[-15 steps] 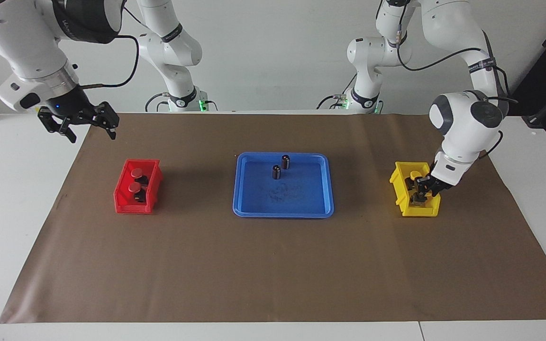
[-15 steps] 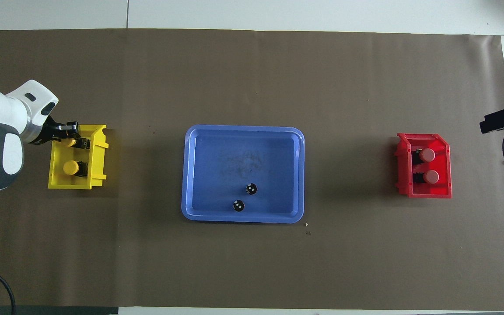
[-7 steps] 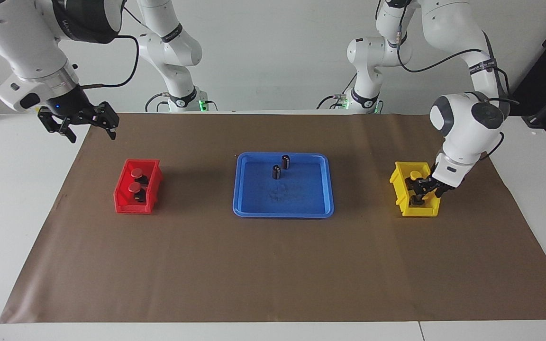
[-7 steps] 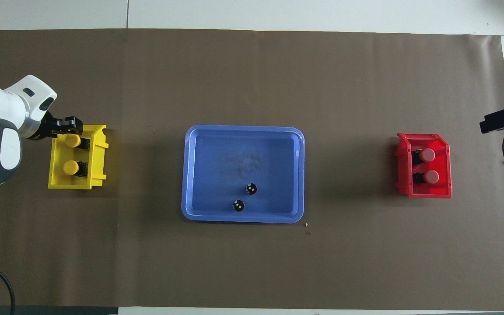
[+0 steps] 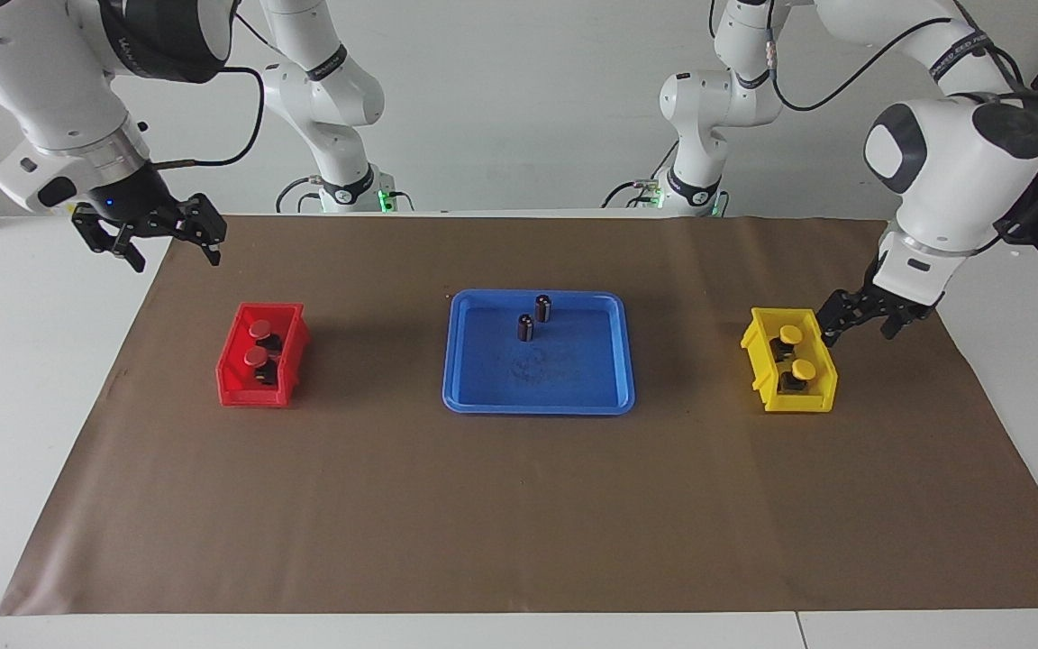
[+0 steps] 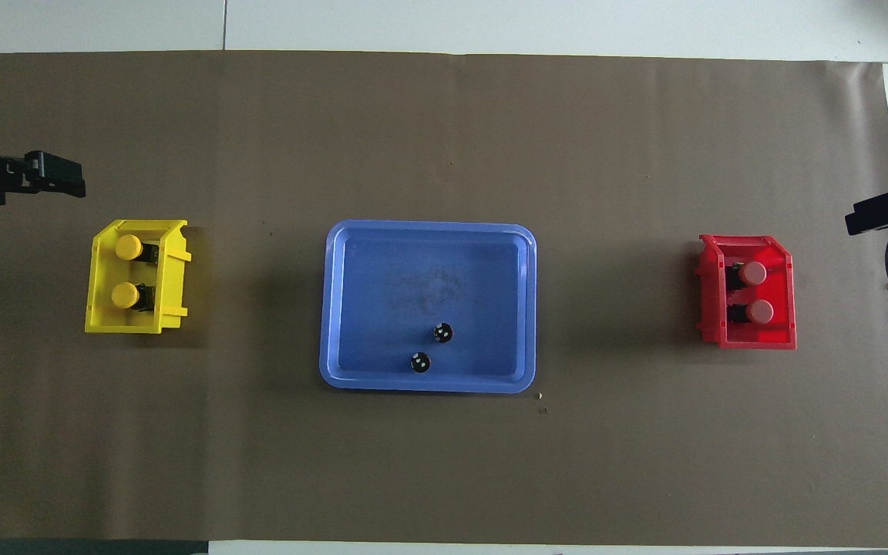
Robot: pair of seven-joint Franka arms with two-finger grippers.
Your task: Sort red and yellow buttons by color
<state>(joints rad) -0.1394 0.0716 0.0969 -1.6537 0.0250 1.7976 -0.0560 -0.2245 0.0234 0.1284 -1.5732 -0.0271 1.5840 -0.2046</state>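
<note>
While right gripper (image 5: 168, 243) waits, left gripper (image 5: 861, 317) hangs spread, empty.

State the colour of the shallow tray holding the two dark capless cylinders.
Blue: the shallow plastic tray under the two dark capless cylinders shows best in the overhead view.

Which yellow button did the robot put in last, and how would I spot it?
I can't tell which went in last. Find the yellow bin at the left arm's end of the table; both yellow buttons sit inside. One button lies farther from the robots; it is nearest the raised, open left tool.
</note>
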